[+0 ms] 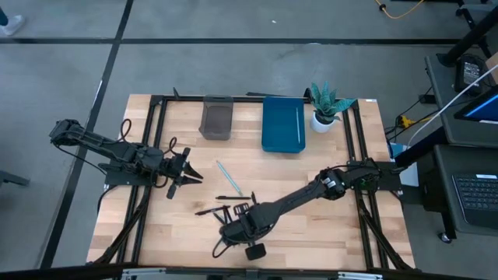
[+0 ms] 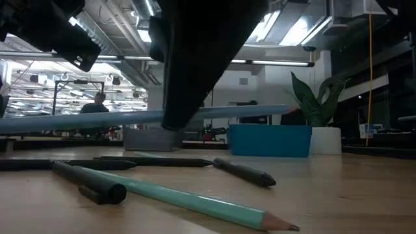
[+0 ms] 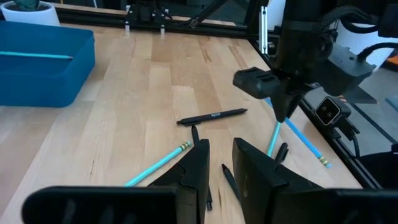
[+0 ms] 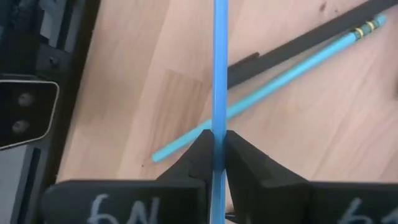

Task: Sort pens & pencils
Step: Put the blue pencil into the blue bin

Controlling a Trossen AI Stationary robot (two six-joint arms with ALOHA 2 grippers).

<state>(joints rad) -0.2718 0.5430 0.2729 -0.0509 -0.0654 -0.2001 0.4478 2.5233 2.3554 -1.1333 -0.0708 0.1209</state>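
Two dark fingers [image 4: 239, 155] of the right gripper [image 4: 216, 146] pinch a pale blue pencil [image 4: 220, 68] between them, the jaws clenched on its shaft, which runs straight out ahead of the wrist camera. In the low view that same pencil [image 2: 84, 119] hangs level above the tabletop [image 2: 351, 188], clear of the wood. From above, the right gripper [image 1: 238, 215] sits near the front middle of the tabletop [image 1: 327, 233], its arm reaching in from the right edge. Just below the held pencil lies a second teal pencil [image 4: 292, 68] with a yellow band near its end, crossing beside a black pen [image 4: 298, 43]. More of the scatter shows at table height: a green-teal pencil [image 2: 195, 201] with a sharpened wooden tip lies nearest the camera, a black pen [image 2: 88, 182] lies against it, and another black pen [image 2: 244, 171] rests a little farther back. Another teal pencil [image 1: 227, 178] lies alone nearer the middle of the tabletop. The left gripper [image 1: 187, 169] hovers over the left side, well apart from the pile, its jaws partly parted and holding nothing; from its wrist view the fingers [image 3: 199, 168] frame a black pen with printing [image 3: 211, 116] and a teal pencil [image 3: 158, 163] on the wood. At the back stand a blue tray [image 1: 282, 124] with one teal pencil [image 3: 34, 55] already in it, a grey tray [image 1: 216, 117] beside it, and a potted plant [image 1: 327, 105] at the right corner.
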